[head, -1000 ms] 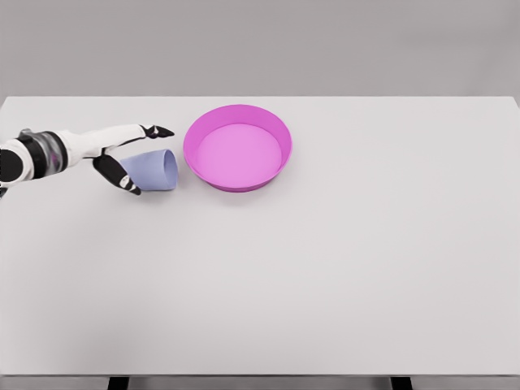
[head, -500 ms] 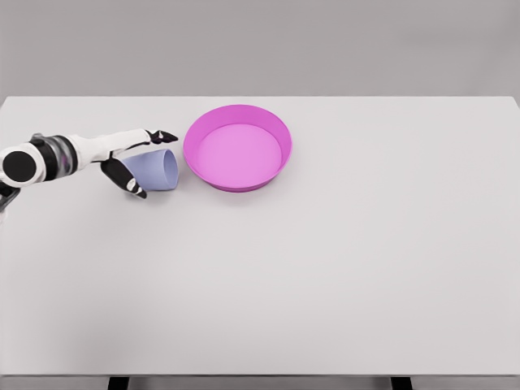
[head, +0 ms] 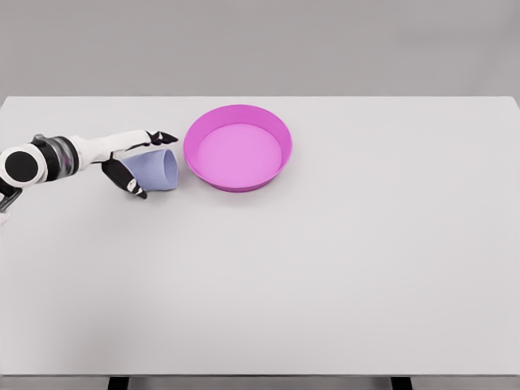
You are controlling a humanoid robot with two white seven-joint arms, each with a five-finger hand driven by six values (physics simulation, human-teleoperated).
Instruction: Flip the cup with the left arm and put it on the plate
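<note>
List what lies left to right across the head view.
White left arm with black-tipped hand → pale blue cup lying on its side → round pink plate, all on the white table.

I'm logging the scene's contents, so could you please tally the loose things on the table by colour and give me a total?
Lavender-blue: 1, the cup, lying on its side with the left hand around it.
Magenta-pink: 1, the plate, a shallow dish just right of the cup.
Total: 2 things on the white table.
</note>
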